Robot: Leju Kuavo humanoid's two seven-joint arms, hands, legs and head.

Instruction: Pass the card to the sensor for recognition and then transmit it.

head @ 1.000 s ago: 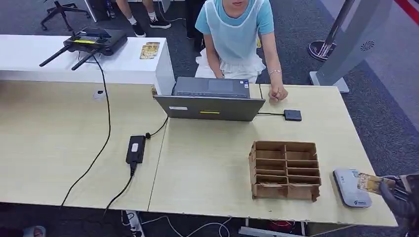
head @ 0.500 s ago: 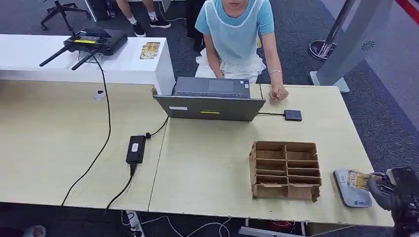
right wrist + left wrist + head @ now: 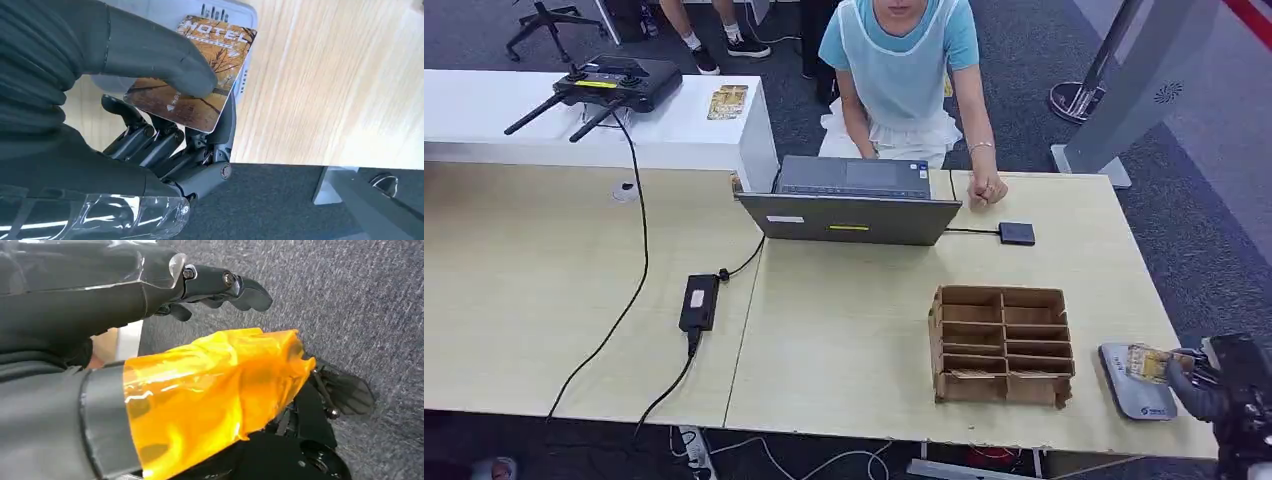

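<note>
My right hand [image 3: 1199,385] reaches in at the table's right front corner and pinches a brown hotel card [image 3: 1146,363] between thumb and fingers. The card hangs low over the grey card sensor [image 3: 1134,392], a flat pad on the table. In the right wrist view the card [image 3: 200,80] sits under my thumb [image 3: 165,60], with the sensor [image 3: 220,12] just behind it. My left hand [image 3: 220,287] hangs beside my body over dark carpet, its fingers loosely curled and holding nothing; orange film wraps its thumb.
A brown cardboard organiser [image 3: 1001,345] with several slots stands left of the sensor. A person [image 3: 909,75] sits behind an open laptop [image 3: 849,205], one hand on the table. A small black box [image 3: 1016,233] lies right of the laptop; a power brick [image 3: 698,301] and cables lie farther left.
My right hand has carried the card left and down, from beside the sensor's right edge to just above it. The person and other things stay put.
</note>
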